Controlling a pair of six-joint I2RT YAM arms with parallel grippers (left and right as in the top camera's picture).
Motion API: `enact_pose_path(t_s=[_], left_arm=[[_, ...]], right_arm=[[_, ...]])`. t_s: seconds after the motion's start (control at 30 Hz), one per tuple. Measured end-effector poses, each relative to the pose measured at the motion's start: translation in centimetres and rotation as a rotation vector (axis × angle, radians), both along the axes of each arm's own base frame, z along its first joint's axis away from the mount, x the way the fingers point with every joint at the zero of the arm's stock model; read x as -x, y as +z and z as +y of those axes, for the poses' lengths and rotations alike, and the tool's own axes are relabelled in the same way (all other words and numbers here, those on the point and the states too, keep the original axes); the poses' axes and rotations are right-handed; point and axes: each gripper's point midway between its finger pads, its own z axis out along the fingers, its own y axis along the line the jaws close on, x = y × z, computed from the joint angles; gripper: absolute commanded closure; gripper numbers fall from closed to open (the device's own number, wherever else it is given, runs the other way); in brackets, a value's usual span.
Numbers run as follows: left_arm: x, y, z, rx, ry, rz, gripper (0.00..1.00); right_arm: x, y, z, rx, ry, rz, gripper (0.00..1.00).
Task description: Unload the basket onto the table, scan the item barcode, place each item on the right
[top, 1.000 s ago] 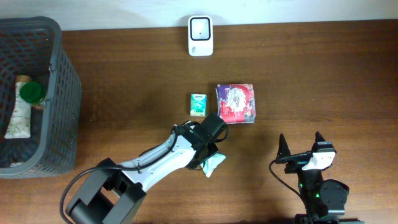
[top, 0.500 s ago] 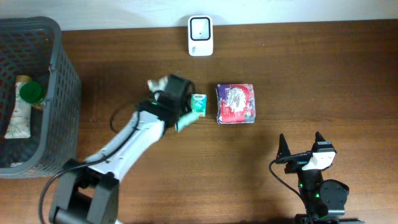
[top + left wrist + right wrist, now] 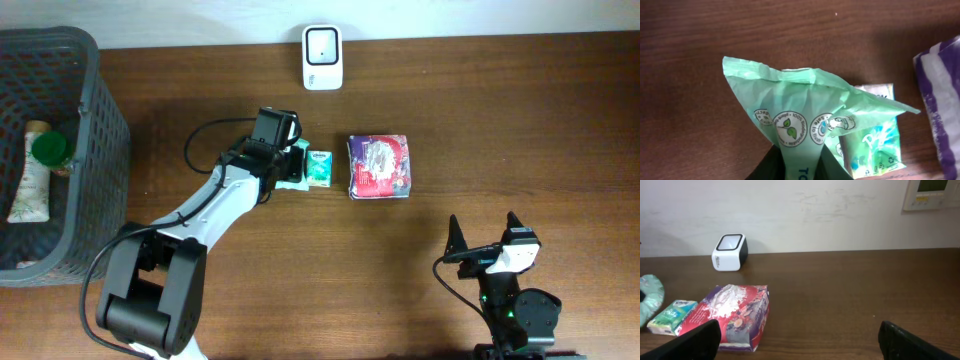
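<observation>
Item: pale green pouch (image 3: 805, 115), crinkled film with a row of round leaf logos. It sat on the robot's side of the scanner (image 3: 322, 43), a little to the scanner's left and well apart from it.

Left gripper (image 3: 800, 169) was clamped on the pouch. In the wrist view the film ran down between the two dark fingers (image 3: 764, 169) at the bottom edge and fanned out above them into a wide, pointed sheet.

Small green tissue pack (image 3: 319, 168) lay almost straight toward the robot from the scanner, flat on the table (image 3: 500, 120). The pouch's right-hand corner reached over it in the wrist view; whether the two touched could not be told.

Purple-and-white packet (image 3: 379, 166) lay toward the robot and to the right of the scanner, just beside the tissue pack.

Right gripper (image 3: 483, 225) was much farther toward the robot from the scanner, and to its right. Its fingers were spread wide with nothing between them.

Dark mesh basket (image 3: 95, 120) stood far to the left of the scanner at the table edge. It held a green-capped bottle (image 3: 50, 150) and a pale tube (image 3: 30, 185) lying side by side.
</observation>
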Motion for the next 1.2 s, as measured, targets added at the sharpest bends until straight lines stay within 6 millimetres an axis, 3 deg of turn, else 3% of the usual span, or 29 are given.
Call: enact_pose_path(t_s=[0.1,0.2,0.27,0.33,0.4,0.43,0.47,0.5,0.57,0.7,0.8,0.83,0.9,0.97,1.07,1.2], left_arm=[[-0.1,0.1,-0.2,0.006,-0.008,-0.006,0.32],[-0.6,1.0,-0.4,0.014,-0.011,-0.022,0.29],[-1.4,4.8,-0.8,0.044,-0.01,-0.094,0.31],[-1.3,12.6,-0.7,0.103,-0.011,-0.246,0.3],[-0.3,20.3,0.0,0.166,-0.007,-0.406,0.1],[0.8,24.2,0.9,0.193,0.006,-0.487,0.0],[2.4,28.0,2.7,0.203,0.035,-0.568,0.01],[3.8,30.4,4.7,0.194,0.081,-0.622,0.01],[5.5,32.5,8.0,0.158,0.172,-0.674,0.01],[8.8,35.9,18.4,0.001,0.518,-0.791,0.01],[10.9,36.6,25.7,-0.109,0.767,-0.819,0.0],[11.5,36.1,28.4,-0.142,0.866,-0.805,0.01],[11.9,34.6,31.8,-0.154,0.992,-0.762,0.02],[12.4,31.5,36.6,-0.181,1.157,-0.671,0.0],[13.5,26.0,40.8,-0.189,1.297,-0.483,0.01],[15.5,18.5,44.5,-0.141,1.422,-0.223,0.01]], right_arm=[[0.0,0.0,0.0,0.0,0.0,0.0,0.01],[0.0,0.0,0.0,0.0,0.0,0.0,0.01],[0.0,0.0,0.0,0.0,0.0,0.0,0.01],[0.0,0.0,0.0,0.0,0.0,0.0,0.01],[0.0,0.0,0.0,0.0,0.0,0.0,0.01],[0.0,0.0,0.0,0.0,0.0,0.0,0.01],[0.0,0.0,0.0,0.001,0.0,0.0,0.01],[0.0,0.0,0.0,0.0,0.0,0.0,0.01],[0.0,0.0,0.0,0.0,0.0,0.0,0.01],[0.0,0.0,0.0,0.0,0.0,0.0,0.01],[0.0,0.0,0.0,0.0,0.0,0.0,0.01],[0.0,0.0,0.0,0.0,0.0,0.0,0.01],[0.0,0.0,0.0,0.0,0.0,0.0,0.01],[0.0,0.0,0.0,0.0,0.0,0.0,0.01],[0.0,0.0,0.0,0.0,0.0,0.0,0.01],[0.0,0.0,0.0,0.0,0.0,0.0,0.01]])
